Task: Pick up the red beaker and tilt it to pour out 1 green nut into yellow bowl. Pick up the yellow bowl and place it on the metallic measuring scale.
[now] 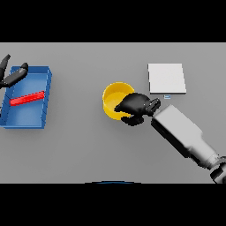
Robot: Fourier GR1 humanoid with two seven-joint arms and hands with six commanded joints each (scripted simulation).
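Note:
A yellow bowl [114,95] stands on the grey table near the middle. My right hand [136,107] lies over the bowl's right rim, its fingers curled around the edge. The metallic measuring scale [166,78], a flat pale square, sits just to the right and behind the bowl. The red beaker but no green nut shows in this view; the bowl's inside is partly hidden by my hand. My left hand [12,76] hangs at the far left, over the back corner of a blue tray, fingers spread.
A blue tray [26,115] stands at the left of the table, and the red beaker [27,98] lies inside it. My right forearm [183,132] crosses the table from the lower right.

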